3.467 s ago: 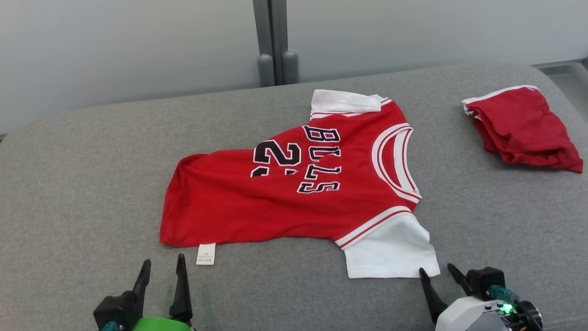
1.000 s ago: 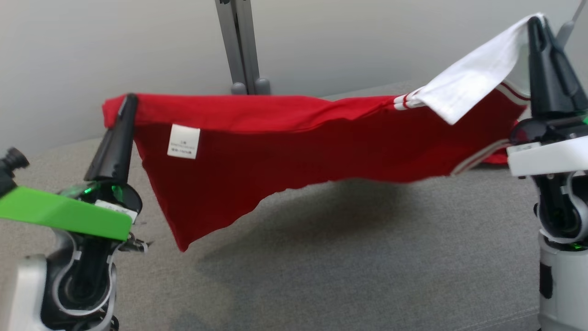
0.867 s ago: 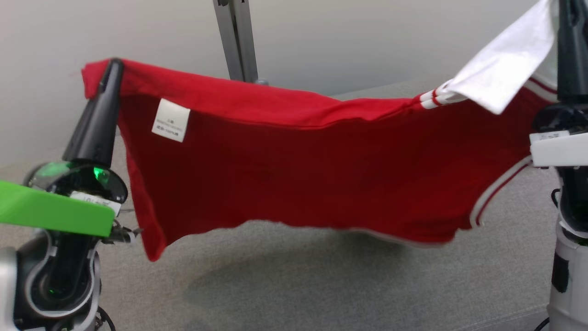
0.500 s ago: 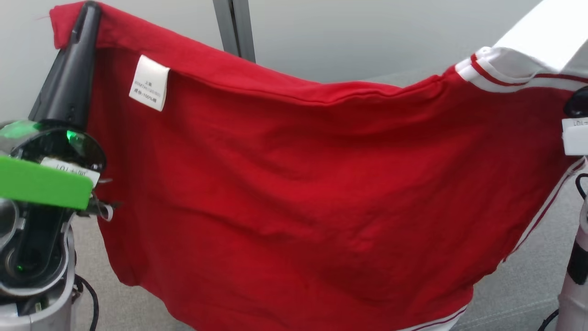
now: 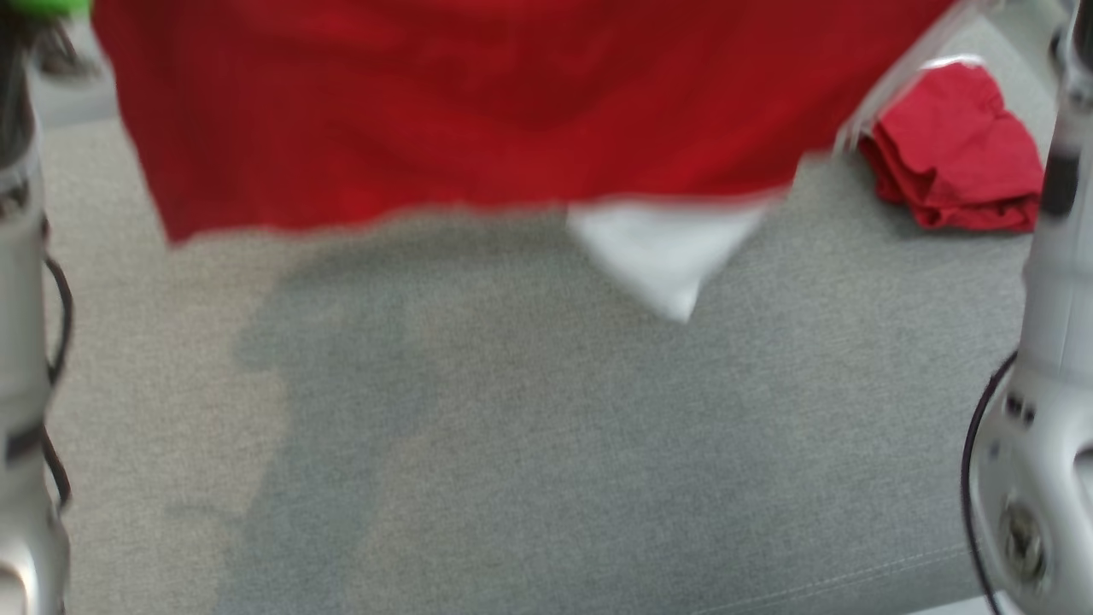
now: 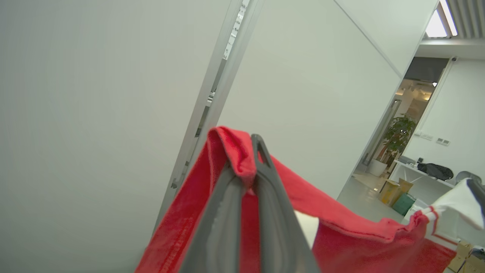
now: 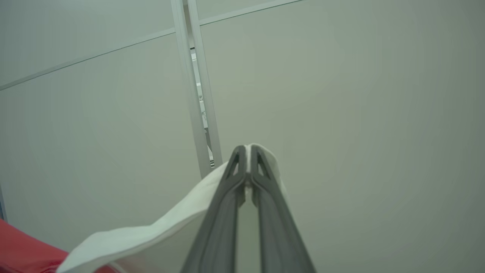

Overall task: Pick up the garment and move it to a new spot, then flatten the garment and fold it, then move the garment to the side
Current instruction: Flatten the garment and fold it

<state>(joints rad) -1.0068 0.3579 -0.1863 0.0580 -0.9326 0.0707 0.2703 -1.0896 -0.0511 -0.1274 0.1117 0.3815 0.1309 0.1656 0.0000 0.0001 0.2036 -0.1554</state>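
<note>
- The garment (image 5: 478,111) – a red shirt – is hanging in the air across the top of the head view, clear of the grey fabric bench (image 5: 546,478). The picture is pretty blurry there.
- Its lower edge runs roughly level, and a white sleeve (image 5: 662,256) dangles in a point below that edge, right of the middle.
- Under it there's a soft shadow (image 5: 341,359) on the bench.
- Left tool (image 6: 244,159): in the left wrist view the two dark fingers are pressed together, pinching a folded red corner of the garment (image 6: 341,227). The cloth bunches over the tips and drapes away towards the lower right.
- Right tool (image 7: 245,149): fingers squeezed tight on the white sleeve (image 7: 151,235). The fabric pokes out just past the tips and trails down to the lower left, where a bit of red shows at the corner.
- At the far right of the left wrist view the cloth ends in that white sleeve, with a dark finger of the right tool (image 6: 478,193) on it – so the shirt is strung between the two.
- The pale right forearm (image 5: 1046,342) stands up the right edge of the head view and the left forearm (image 5: 21,342) up the left edge.
- A crumpled red cloth (image 5: 956,154) with a white trim lies on the bench at the upper right, apart from the hanging shirt.
- Both wrist views look at a plain pale wall with a metal post (image 6: 223,76).
</note>
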